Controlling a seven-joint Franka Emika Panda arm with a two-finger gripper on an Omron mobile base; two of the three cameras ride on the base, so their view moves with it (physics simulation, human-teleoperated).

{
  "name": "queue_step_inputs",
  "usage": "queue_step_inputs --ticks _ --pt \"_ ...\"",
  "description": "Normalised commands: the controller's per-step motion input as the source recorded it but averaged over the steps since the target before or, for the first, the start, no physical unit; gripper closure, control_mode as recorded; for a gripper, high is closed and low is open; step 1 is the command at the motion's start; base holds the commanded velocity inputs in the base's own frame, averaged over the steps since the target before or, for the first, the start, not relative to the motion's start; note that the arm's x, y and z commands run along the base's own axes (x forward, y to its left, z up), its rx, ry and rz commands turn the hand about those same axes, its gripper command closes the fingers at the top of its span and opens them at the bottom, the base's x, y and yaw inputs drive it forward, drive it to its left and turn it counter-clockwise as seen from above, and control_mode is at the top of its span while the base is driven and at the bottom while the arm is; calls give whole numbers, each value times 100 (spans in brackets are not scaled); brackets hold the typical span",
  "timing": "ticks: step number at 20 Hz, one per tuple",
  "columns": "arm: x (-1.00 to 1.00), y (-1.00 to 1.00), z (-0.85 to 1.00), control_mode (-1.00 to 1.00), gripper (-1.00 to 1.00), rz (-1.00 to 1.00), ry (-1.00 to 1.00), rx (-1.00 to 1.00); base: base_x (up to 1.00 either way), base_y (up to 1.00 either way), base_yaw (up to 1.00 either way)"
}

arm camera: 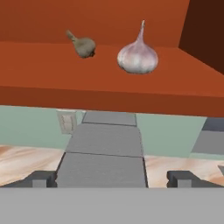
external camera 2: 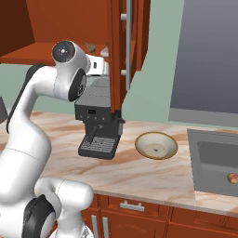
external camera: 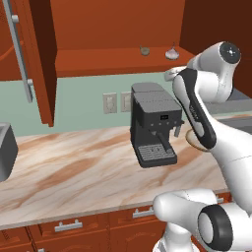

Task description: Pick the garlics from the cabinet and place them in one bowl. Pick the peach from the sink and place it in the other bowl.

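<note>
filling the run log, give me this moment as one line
phase: approach cabinet | gripper: open, empty | garlics: both on shelf | peach: in sink

A: Is the way into the cabinet [external camera: 113, 61] free?
B: Yes. Both doors stand swung wide, so the shelf front is open, with bare shelf to the left of the two garlics [arm camera: 138, 57].
A: And below the shelf?
B: The coffee machine [external camera: 153, 123] stands right under it (its flat top sits close beneath the shelf edge), so little room there.
A: On the counter [external camera: 74, 172]?
B: Wide bare marble left of the machine; the bowl [external camera 2: 156, 145] lies to its right, before the sink [external camera 2: 218, 162].
</note>
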Motion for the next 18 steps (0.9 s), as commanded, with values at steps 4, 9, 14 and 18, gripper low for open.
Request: queue_step_inputs --ticks 4,9,14,18 --pt "49 0 12 -100 -100 0 0 0 0 0 0" --pt "57 0 8 -100 -100 0 -1 0 0 0 0" --pt "54 -3 11 -100 -100 0 -3 0 0 0 0" --pt "45 -9 11 -100 -100 0 -1 0 0 0 0"
